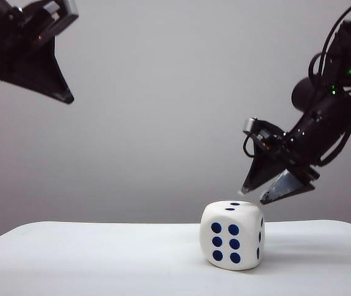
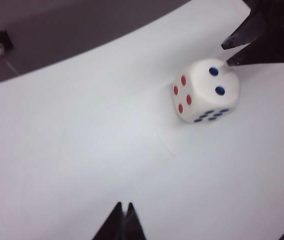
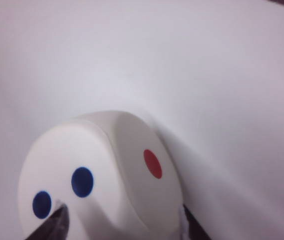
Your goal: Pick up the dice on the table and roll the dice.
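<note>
The left gripper (image 1: 64,95) hangs high in the air over the left side of the table (image 1: 101,259), far from the dice. Its two black fingers (image 2: 122,225) look pressed together with nothing between them, though only their tips show in the left wrist view.

The dice (image 1: 232,234) sits on the table, right of the middle and nearer the back edge. Two blue dots face up, six blue dots face the front.

The right gripper (image 1: 256,195) hangs just above the dice's top right corner. Its jaws are spread wide and hold nothing. One fingertip (image 3: 52,225) is close to the two-dot face.
</note>
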